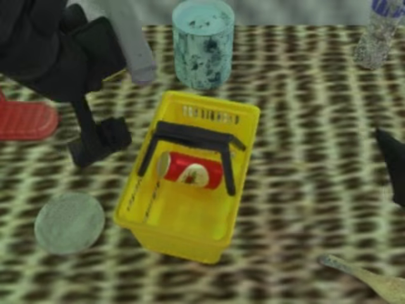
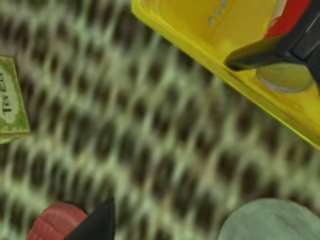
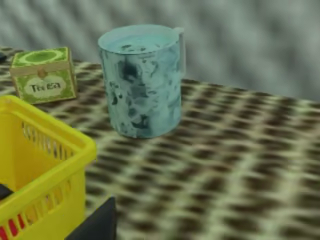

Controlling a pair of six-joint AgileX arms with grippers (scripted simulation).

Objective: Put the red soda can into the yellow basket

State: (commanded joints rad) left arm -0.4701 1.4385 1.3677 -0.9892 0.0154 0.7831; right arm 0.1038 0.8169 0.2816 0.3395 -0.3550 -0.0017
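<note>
The yellow basket [image 1: 248,115] stands mid-table with its black handle [image 1: 190,134] folded across the top. The red soda can [image 1: 190,170] lies on its side inside the basket, under the handle, silver top toward the left. My left gripper [image 1: 101,139] hovers just left of the basket, apart from it, open and empty. In the left wrist view one dark finger [image 2: 100,225] shows, with the basket wall [image 2: 240,20] and a patch of the can [image 2: 296,11] farther off. My right gripper [image 1: 391,166] is parked at the right edge, open, with the basket [image 3: 45,150] beside it.
A teal mug [image 1: 202,44] stands behind the basket. A flat ribbed red object [image 1: 25,120] lies far left and a grey-green disc [image 1: 69,221] front left. A green tea box [image 3: 44,75], a clear bottle [image 1: 380,31] and a wooden spoon [image 1: 373,278] ring the table.
</note>
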